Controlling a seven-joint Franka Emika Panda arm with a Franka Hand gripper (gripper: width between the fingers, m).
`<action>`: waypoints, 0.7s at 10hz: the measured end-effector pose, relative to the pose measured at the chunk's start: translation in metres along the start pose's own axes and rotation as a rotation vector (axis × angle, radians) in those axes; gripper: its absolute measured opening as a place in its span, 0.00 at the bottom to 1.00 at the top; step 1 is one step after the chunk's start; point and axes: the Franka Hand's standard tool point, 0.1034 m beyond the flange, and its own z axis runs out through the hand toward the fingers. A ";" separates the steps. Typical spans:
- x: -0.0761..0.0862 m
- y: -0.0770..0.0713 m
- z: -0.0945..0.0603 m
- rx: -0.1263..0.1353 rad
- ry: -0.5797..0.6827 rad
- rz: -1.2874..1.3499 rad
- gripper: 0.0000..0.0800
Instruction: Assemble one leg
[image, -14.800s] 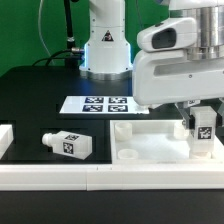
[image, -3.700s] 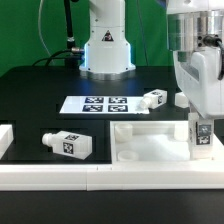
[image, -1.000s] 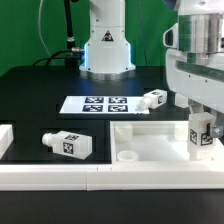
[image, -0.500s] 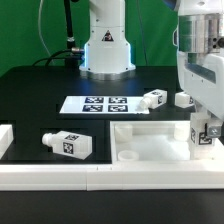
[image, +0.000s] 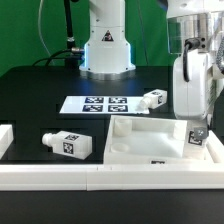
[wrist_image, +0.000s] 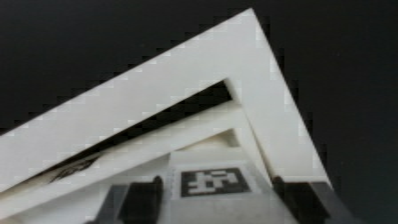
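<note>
Nearest, one loose leg (image: 68, 144) lies on the black table (image: 40, 100). At the exterior view's right, the pincer (image: 198, 131) is closed on another leg (image: 198, 136), upright in the white panel (image: 150, 143) corner. Farther, the marker board (image: 97, 104), a third leg (image: 154, 99) beside it

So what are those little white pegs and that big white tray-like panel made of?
The leg lying on its side looks like matte white plastic: chunky, smooth, no grain, with a black-and-white tag that seems stuck or printed on. The panel looks like the same matte white plastic, with moulded-looking raised rims. It could be 3D-printed, but the pictures are too soft to tell.
</note>
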 end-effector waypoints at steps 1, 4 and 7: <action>0.000 0.000 0.000 0.004 0.006 -0.002 0.36; -0.001 0.001 -0.002 0.005 0.006 -0.045 0.54; -0.015 -0.010 -0.033 0.034 -0.032 -0.126 0.79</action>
